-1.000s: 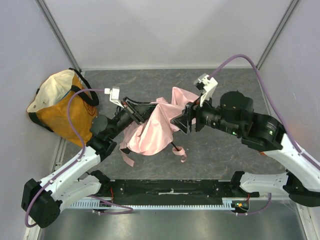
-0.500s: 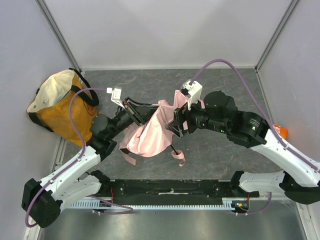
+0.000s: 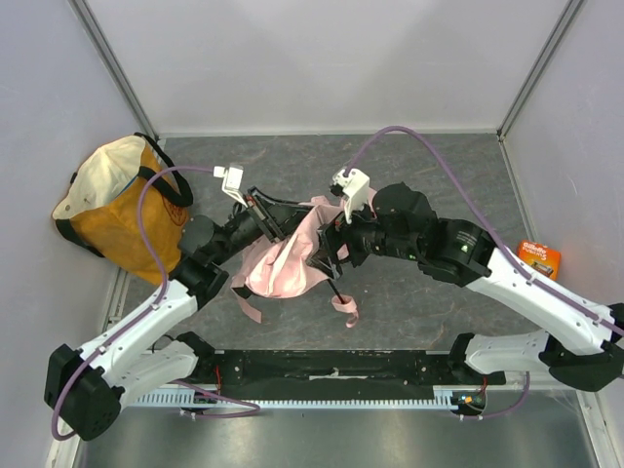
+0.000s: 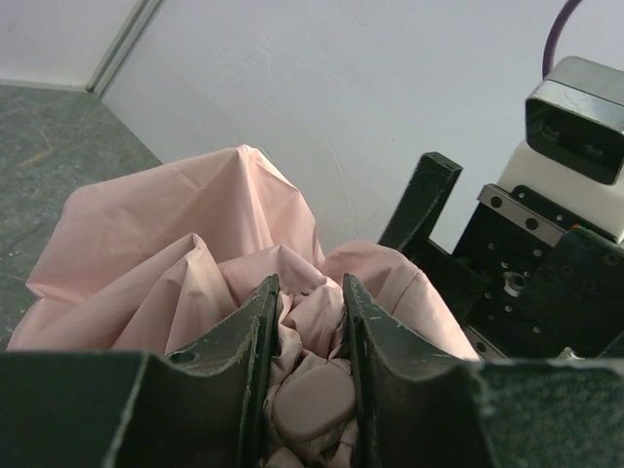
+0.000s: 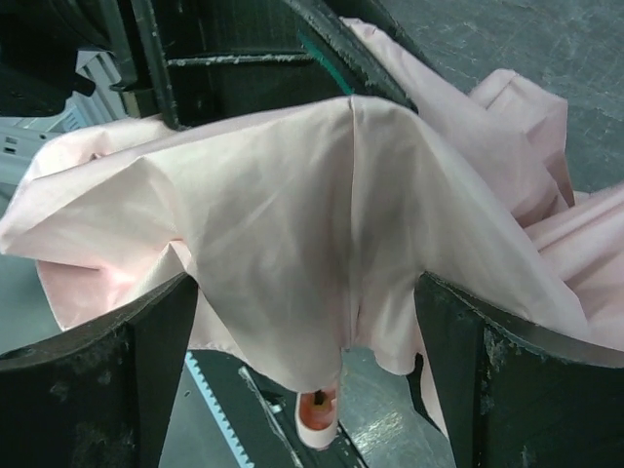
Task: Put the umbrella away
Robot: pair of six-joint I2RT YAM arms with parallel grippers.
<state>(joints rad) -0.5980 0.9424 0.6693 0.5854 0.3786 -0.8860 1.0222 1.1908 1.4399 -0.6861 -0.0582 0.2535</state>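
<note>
- Tabletop (image 3: pixel 429 166), grey and marbled, carries everything; both arms reach in from its near edge toward the middle.
- Orange-and-cream tote bag (image 3: pixel 117 210) stands at the far left by the wall, mouth up, well apart from the pink fabric. It is likely where the umbrella is meant to end up.
- Pale pink umbrella (image 3: pixel 288 258) hangs above mid-table, slack and half gathered between the two arms, not yet bundled tight.
- Right gripper (image 5: pixel 307 322) has its jaws spread wide, straddling a draped canopy (image 5: pixel 292 195) panel without pinching it. I'd say it is lining up to gather loose cloth.
- Left gripper (image 4: pixel 307 292) is clamped on a bunched fold of the canopy, anchoring the umbrella so the other arm can work.
- Thin pink strap (image 3: pixel 346 307) hangs loose toward the near edge, unfastened.
- Small orange packet (image 3: pixel 538 258) lies far right, apart from all this.
</note>
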